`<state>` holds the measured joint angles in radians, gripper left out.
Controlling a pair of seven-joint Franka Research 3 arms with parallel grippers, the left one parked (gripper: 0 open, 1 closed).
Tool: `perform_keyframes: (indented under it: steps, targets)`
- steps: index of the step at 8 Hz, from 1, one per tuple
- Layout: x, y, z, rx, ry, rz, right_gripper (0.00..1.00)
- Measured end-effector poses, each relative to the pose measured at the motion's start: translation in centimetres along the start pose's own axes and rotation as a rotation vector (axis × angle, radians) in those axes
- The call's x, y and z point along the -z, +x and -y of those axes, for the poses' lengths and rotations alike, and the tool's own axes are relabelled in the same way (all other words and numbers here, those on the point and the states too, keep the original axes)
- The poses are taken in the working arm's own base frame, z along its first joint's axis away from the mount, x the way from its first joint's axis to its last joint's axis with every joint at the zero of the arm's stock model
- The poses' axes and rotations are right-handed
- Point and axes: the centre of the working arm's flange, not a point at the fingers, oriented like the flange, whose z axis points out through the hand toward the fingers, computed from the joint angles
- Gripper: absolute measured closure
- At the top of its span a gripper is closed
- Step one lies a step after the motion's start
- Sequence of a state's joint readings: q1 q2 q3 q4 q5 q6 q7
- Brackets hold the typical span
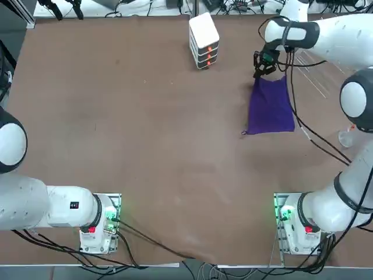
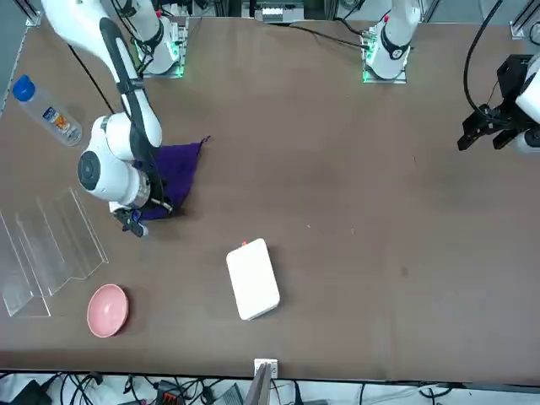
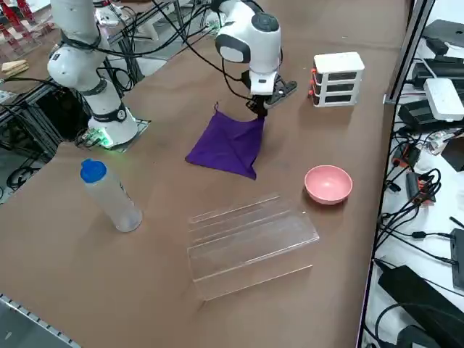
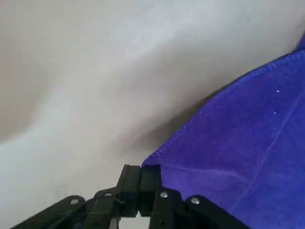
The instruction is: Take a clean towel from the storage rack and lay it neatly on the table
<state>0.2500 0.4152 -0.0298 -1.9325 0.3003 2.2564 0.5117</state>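
Table (image 1: 116, 116) | right gripper (image 1: 263, 69) — jaws pinch towel (image 1: 270, 108) corner — contact hidden overhead

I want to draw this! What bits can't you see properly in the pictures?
- Front view: the right arm covers part of the towel.
- Right wrist view: the towel runs off the edge, and the corner pinched in the right gripper is hidden by its fingers.
- Top view: the storage rack is see-through and partly under the arm.

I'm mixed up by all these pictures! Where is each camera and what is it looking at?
Top: overhead, looking down; both arm bases; right end effector shut on towel.
Front: across the table, facing the robot.
Right side: raised, looking diagonally over storage rack.
Right wrist: on the arm, at its fingers.
All share the towel.
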Motion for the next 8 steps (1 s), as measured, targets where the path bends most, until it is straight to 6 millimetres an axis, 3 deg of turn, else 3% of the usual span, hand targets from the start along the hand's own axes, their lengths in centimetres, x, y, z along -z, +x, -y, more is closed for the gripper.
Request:
perform_keyframes:
  steps: [2, 8]
  targets:
    - [0.2, -0.5, 1.6, 0.026, 0.005, -0.008, 0.99]
    - [0.4, 0.5, 3.4, 0.033, 0.020, -0.026, 0.99]
